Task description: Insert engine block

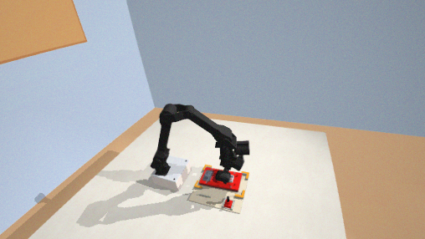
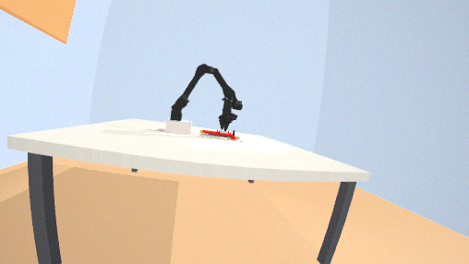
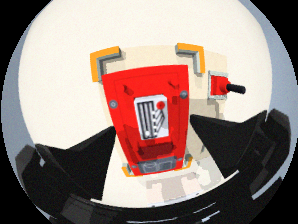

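The red car body (image 1: pixel 235 186) (image 2: pixel 211 134) (image 3: pixel 114 87) lies flat between the corner brackets. The silver-white engine block (image 3: pixel 151 118) (image 1: pixel 231 179) stands upright at the middle of the body, in the area of the opening, its slotted, red-dotted top facing up. It looks lined up with the body. Whether it is fully down cannot be told. The rib cannot be made out. My gripper (image 3: pixel 153 123) (image 1: pixel 223 177) (image 2: pixel 224 128) is open wide and empty, just above the body, with one finger on each side of the block and space between them and it.
Orange corner brackets (image 3: pixel 106 52) (image 1: pixel 245 175) surround the body on a beige board (image 1: pixel 211 200). A small red part with a black lever (image 3: pixel 236 89) (image 1: pixel 228 200) stands beside the body. A dark recess (image 3: pixel 156 149) and grey window (image 3: pixel 156 165) lie beyond the block, toward the white arm base (image 1: pixel 167 182) (image 2: pixel 178 126).
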`<state>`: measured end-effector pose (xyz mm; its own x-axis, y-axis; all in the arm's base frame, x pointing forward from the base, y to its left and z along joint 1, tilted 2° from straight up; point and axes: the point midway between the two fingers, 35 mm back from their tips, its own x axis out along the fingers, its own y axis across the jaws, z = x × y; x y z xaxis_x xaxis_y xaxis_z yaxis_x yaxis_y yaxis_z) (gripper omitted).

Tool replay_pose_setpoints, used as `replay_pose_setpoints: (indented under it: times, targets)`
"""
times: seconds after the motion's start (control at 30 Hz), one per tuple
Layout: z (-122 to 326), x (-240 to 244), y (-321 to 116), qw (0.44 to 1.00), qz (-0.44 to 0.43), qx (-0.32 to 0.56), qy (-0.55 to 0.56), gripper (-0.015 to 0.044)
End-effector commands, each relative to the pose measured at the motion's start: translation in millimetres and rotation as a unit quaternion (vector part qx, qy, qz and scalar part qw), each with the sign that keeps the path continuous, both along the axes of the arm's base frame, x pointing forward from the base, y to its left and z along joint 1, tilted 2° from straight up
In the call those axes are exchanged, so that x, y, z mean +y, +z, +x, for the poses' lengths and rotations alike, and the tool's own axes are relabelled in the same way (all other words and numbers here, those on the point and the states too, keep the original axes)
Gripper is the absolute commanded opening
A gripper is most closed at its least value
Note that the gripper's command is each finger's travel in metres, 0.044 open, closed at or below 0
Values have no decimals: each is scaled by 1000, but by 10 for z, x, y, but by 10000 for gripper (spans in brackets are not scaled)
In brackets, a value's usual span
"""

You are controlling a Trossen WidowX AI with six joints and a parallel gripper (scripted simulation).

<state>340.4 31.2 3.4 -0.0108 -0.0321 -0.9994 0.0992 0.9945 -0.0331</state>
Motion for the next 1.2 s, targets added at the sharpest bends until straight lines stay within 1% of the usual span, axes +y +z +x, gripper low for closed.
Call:
replay_pose_setpoints:
  times: [0.0, 0.13, 0.7, 1.17]
  targets:
    - [27, -6, 115, 1000, 3, -6, 1, 440]
    - [27, -6, 115, 1000, 3, -6, 1, 440]
    - [27, -6, 115, 1000, 3, -6, 1, 0]
    - [27, -6, 115, 1000, 3, -6, 1, 0]
